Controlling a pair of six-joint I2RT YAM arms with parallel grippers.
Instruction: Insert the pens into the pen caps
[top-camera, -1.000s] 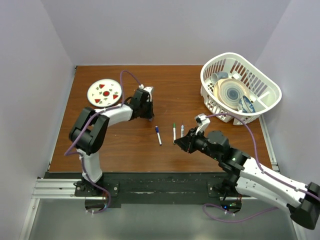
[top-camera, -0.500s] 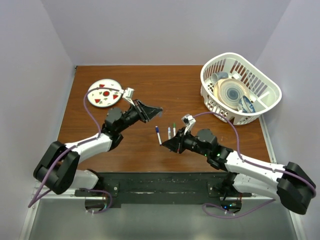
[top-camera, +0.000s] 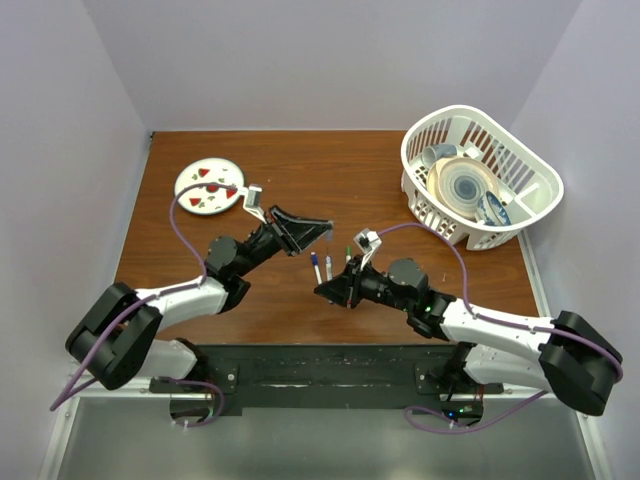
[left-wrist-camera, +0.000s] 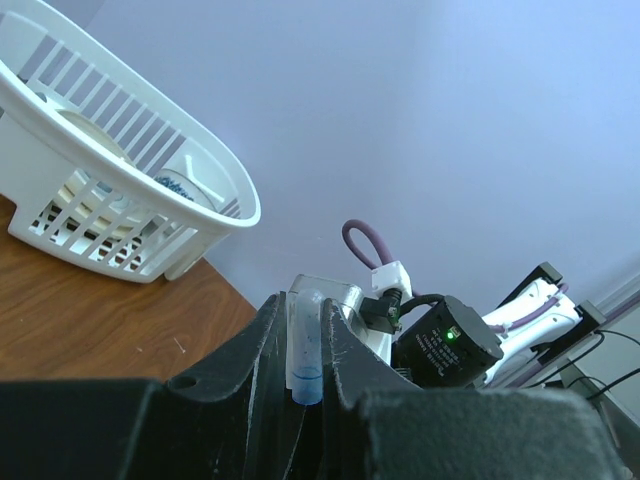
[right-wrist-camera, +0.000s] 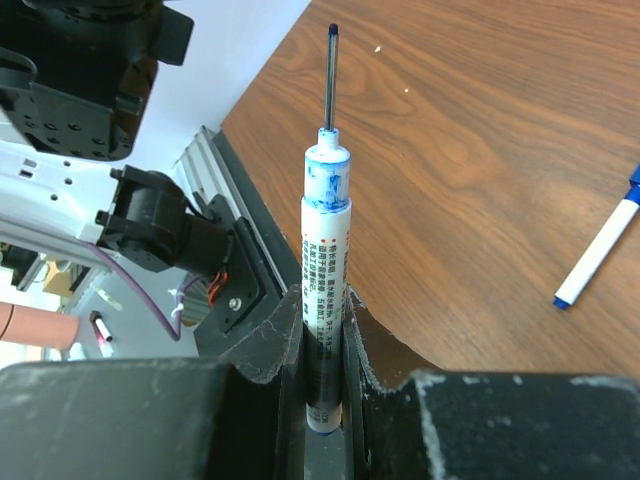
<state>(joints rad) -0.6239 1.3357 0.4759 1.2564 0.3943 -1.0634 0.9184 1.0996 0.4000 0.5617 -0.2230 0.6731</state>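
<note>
My left gripper is raised over the table's middle and shut on a short translucent pen cap with a blue end; in the left wrist view it sits upright between the fingers. My right gripper is shut on a white-barrelled pen whose bare blue-stained tip points toward the left gripper, a short gap away. That pen also shows in the top view. A blue-capped pen lies on the table beside it, also in the right wrist view. A green-capped pen lies partly behind the right wrist.
A white basket holding plates and cups stands at the back right, also in the left wrist view. A round white plate with red marks lies at the back left. The table's near edge and rail show below the held pen.
The left gripper has risen and turned over the table's middle. The right gripper has moved left with the pen, so the two now face each other closely.
</note>
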